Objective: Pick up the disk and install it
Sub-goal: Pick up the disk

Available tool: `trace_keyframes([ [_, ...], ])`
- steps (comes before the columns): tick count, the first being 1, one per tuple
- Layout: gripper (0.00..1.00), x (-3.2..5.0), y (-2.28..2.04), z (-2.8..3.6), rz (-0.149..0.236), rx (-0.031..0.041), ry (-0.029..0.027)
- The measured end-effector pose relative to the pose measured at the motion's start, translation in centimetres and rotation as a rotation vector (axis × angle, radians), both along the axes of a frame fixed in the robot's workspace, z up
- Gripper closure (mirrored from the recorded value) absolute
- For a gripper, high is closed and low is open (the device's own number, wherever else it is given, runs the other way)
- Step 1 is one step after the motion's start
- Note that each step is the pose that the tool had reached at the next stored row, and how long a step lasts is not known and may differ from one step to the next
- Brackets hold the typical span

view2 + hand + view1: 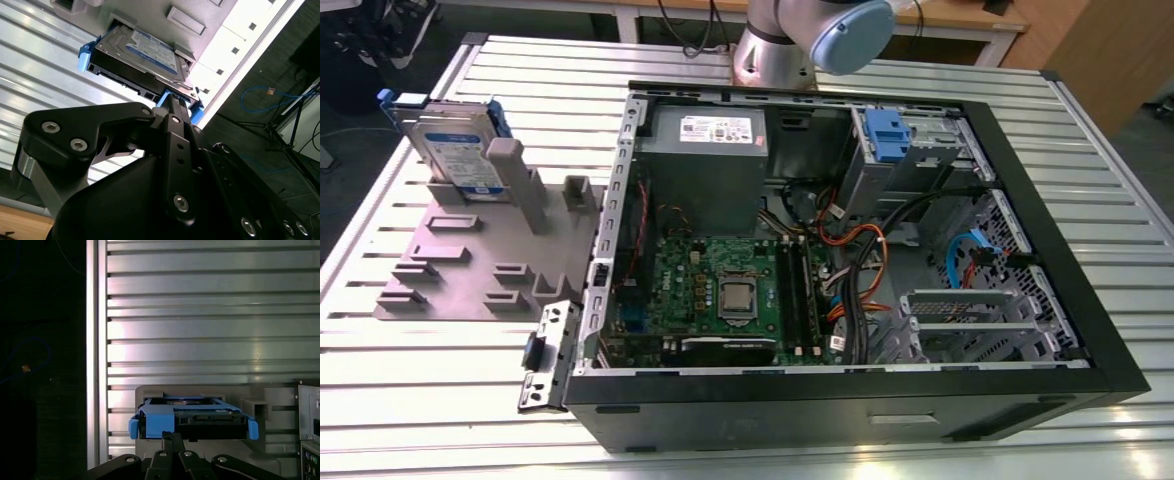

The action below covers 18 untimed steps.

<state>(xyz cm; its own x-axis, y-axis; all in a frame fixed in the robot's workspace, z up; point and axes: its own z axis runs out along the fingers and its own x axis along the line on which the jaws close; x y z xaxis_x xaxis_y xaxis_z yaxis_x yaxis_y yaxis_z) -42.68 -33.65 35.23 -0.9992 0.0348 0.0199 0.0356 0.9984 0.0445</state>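
In the exterior view, the disk (pixel 454 140) is standing on edge in a grey holder (pixel 467 270), out toward ten o'clock from the middle of the scene. Its blue-and-white label is facing the camera, and blue rails are showing at its upper edge. The holder is lying on the ribbed metal worktop (pixel 400 400), just beside an open computer case (pixel 1067 290) that is taking up the middle and the three o'clock side. Inside the case, a grey power box (pixel 707 150) is sitting toward twelve o'clock, a green circuit board (pixel 720 290) is lying below it, and a blue latch (pixel 886 135) is sitting toward one o'clock. The arm (pixel 787 40) is rising at twelve o'clock, behind the case.

In the second wrist view, the claw (pixel 172 107) is pointing toward the disk (pixel 145 55). Its black fingers are lying drawn together with nothing between them. The disk is sitting in the holder (pixel 200 15) with its label (pixel 150 50) showing, and the worktop (pixel 40 65) is running alongside.

In the first wrist view, the claw (pixel 173 437) is again looking closed and empty. The disk (pixel 200 417) is showing edge-on beyond the fingertips, with a blue rail at each end. It is seated in the holder (pixel 250 407) on the worktop (pixel 200 315), and a corner of the computer case (pixel 310 430) is showing beside the holder.
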Motion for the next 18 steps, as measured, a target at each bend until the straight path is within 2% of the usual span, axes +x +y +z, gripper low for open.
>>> trace_keyframes([
  [11,0.89,-0.01,0.0,-0.02,0.005,0.0,-0.0001],
  [18,0.89,-0.01,0.0,-0.01,0.051,0.0,0.0],
])
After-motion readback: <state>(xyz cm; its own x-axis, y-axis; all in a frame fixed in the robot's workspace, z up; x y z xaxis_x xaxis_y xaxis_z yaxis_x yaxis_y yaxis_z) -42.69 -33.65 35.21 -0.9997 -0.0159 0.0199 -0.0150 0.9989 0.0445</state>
